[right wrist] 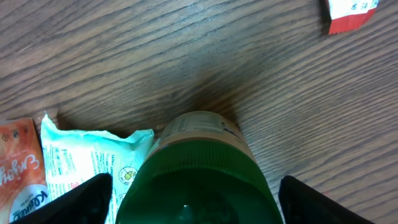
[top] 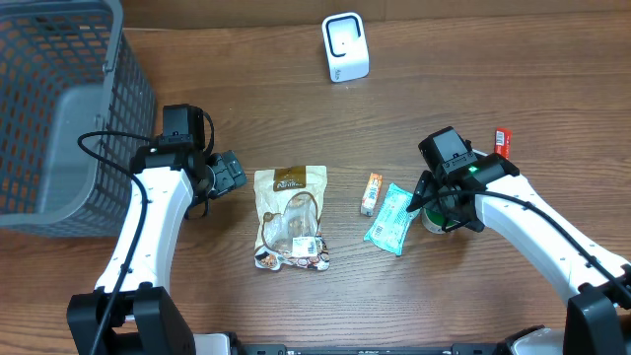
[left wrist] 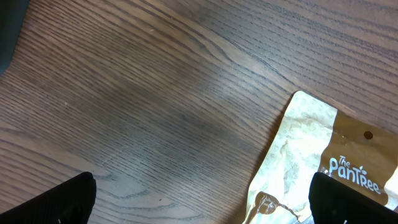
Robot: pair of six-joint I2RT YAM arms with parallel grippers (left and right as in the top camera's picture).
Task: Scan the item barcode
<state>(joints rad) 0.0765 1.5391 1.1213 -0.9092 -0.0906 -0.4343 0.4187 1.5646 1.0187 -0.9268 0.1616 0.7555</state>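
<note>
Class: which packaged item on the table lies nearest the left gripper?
The beige Pantree bag, beside the left gripper; the orange pack, teal pack and red pack lie further right.

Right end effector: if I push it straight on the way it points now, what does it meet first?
The green-capped jar, standing ahead between the open fingers of the right end effector. How far off the cap is I cannot tell; the teal packet lies off to the side.
</note>
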